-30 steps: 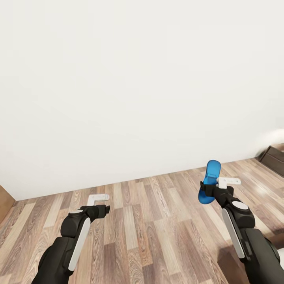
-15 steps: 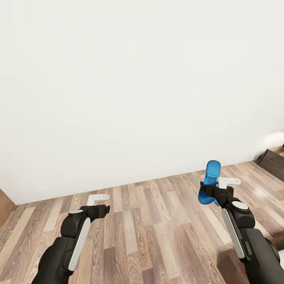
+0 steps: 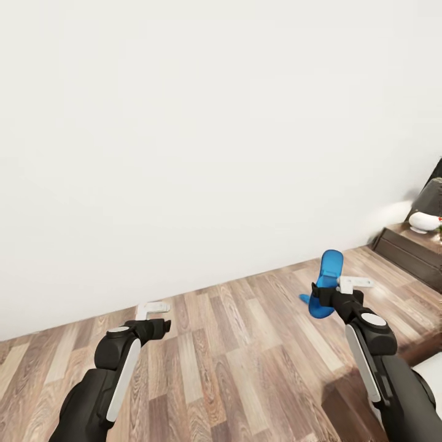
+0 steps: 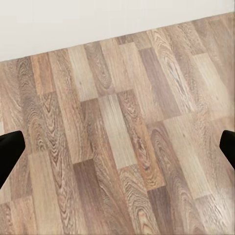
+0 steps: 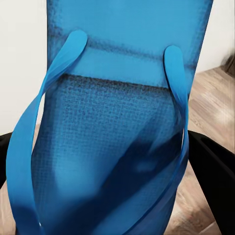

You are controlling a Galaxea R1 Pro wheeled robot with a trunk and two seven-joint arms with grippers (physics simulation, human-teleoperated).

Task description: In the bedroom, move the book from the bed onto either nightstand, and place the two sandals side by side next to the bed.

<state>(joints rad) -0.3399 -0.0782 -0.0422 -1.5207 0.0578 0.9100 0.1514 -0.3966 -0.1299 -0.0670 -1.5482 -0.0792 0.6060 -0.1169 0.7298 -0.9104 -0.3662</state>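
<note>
Nearest the camera, the black-and-white right gripper (image 3: 334, 293) is clamped on a bright blue flat sandal (image 3: 325, 283), carried upright above the light brown wood-plank floor (image 3: 245, 344); the right wrist view looks straight up the blue textured sole (image 5: 117, 147) with its two straps, dark fingers (image 5: 215, 161) at either side; the black-and-white left gripper (image 3: 155, 315) hangs with its jaws spread wide and nothing between them, bare planks under it in the left wrist view.

The risk as I read it: the pinch seems to sit at one end of the sandal, so a sharp turn or stop of the base could swing it loose and drop it well away from the bed; a low carry could also clip furniture.

Further off, at the right edge, a low dark-brown wooden cabinet (image 3: 411, 248) stands against the plain white wall (image 3: 202, 135), a white lamp base (image 3: 423, 221) on top, cut off by the frame; a dark wooden edge with something pale at the bottom right corner may be the bed, too cropped to say.
</note>
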